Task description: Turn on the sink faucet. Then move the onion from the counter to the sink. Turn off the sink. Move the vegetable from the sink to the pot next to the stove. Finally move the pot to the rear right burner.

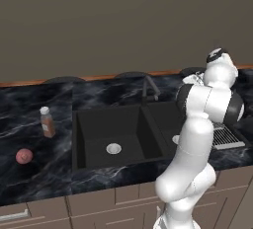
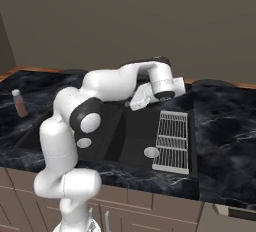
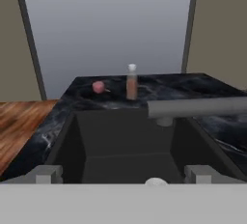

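One step first: with your gripper (image 3: pixel 123 174) spread empty, nudge the slim black sink faucet's (image 3: pixel 195 107) spout, just ahead; the reddish-pink round onion (image 3: pixel 98 87) waits far beyond.

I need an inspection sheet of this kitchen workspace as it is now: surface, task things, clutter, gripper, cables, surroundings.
Surface: black marble counter with white veins and a wooden back edge.
Job's things: onion on the counter, left of the sink; sink faucet behind the basins, no water seen.
Clutter: white-capped brown bottle upright near the onion; wire rack at the sink's right side.
Grippers: gripper open, holding nothing, over the sink beside the faucet spout.
Cables: nothing seen.
Surroundings: plain wall behind, cabinet fronts below.
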{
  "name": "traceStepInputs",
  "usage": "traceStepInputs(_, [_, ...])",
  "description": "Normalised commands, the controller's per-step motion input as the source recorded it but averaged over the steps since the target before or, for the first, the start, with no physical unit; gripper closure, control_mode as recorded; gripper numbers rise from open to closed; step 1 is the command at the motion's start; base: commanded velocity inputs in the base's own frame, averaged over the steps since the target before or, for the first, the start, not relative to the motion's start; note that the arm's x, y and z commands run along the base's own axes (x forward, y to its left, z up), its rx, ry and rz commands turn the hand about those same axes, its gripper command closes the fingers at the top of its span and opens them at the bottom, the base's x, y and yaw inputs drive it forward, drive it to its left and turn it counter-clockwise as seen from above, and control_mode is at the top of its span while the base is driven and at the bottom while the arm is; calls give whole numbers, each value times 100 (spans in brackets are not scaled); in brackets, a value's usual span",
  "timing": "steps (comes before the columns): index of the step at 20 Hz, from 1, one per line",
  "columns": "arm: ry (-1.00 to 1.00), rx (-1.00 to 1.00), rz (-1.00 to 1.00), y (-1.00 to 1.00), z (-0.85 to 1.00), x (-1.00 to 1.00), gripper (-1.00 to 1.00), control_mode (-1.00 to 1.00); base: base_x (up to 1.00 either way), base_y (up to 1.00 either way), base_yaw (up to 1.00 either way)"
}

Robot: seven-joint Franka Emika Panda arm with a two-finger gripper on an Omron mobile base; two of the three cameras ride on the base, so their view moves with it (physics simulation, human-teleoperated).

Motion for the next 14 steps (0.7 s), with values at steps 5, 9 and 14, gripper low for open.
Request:
traceStepInputs(5, [0,0,-12,19,-14,26,-100,-100,0,0,0])
traceStepInputs(9, [0,0,-18,26,-25,19,-100,-100,0,0,0])
traceStepInputs(14, [0,0,-21,39,-20,25,-100,-100,0,0,0])
